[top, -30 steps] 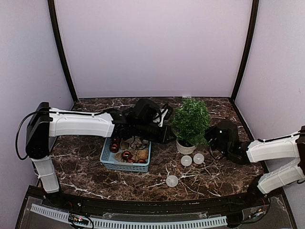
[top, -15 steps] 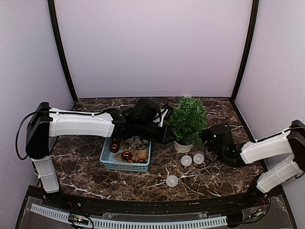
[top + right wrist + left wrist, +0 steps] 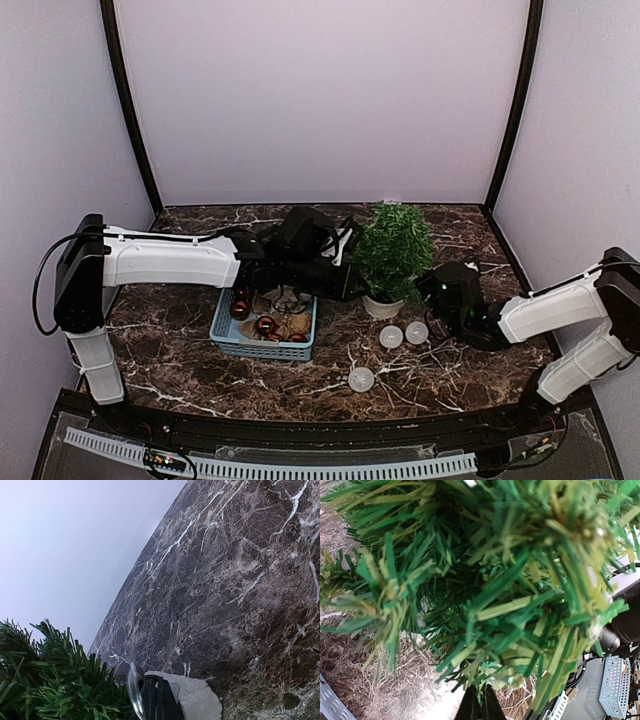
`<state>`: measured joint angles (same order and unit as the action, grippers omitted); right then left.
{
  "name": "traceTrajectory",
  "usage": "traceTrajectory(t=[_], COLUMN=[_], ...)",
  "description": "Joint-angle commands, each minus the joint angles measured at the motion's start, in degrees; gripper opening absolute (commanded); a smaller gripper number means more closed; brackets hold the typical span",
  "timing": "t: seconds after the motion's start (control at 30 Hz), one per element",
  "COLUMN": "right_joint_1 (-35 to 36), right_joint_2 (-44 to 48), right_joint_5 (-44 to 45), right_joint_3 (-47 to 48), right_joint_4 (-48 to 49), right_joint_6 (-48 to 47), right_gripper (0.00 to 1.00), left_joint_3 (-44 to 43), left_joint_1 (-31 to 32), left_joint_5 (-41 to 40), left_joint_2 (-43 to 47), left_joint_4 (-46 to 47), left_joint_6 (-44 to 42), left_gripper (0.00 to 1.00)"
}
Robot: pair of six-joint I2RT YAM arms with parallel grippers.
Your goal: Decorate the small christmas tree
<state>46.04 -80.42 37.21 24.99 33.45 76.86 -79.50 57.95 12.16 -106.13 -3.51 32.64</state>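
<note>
The small christmas tree (image 3: 398, 252) stands in its white pot (image 3: 383, 307) at mid-table. My left gripper (image 3: 350, 281) is pushed into the tree's left side. In the left wrist view its fingers (image 3: 480, 707) are shut with a green sprig between them, and the branches (image 3: 485, 580) fill the view. My right gripper (image 3: 433, 284) is at the tree's right side. In the right wrist view it (image 3: 159, 702) is shut, with a clear rim at its fingers, beside the branches (image 3: 55, 680).
A blue basket (image 3: 232, 342) of ornaments sits left of the tree under my left arm. Three white baubles lie in front of the pot (image 3: 391, 337), (image 3: 417, 332), (image 3: 361, 379). The purple back wall (image 3: 320, 100) is close behind.
My right gripper has moved left, up to the tree's right side. The tree and pot have shifted slightly left. My left arm has not moved.
</note>
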Motion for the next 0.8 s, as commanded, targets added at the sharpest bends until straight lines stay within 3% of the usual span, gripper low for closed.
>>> traceTrajectory(t=[0.0,0.77], right_joint_1=[1.5,3.5], right_joint_2=[-2.2,-3.3], right_joint_5=[2.4,13.4], right_joint_3=[1.9,4.5], right_joint_4=[2.1,-2.4], right_joint_6=[-1.9,-5.4], right_gripper=[0.00,0.00], left_joint_3=[-0.8,0.0], left_joint_1=[0.0,0.0], left_joint_5=[1.3,0.4], left_joint_2=[0.5,1.6], left_joint_4=[0.2,-0.2], left_joint_6=[0.2,0.5], left_gripper=[0.00,0.00])
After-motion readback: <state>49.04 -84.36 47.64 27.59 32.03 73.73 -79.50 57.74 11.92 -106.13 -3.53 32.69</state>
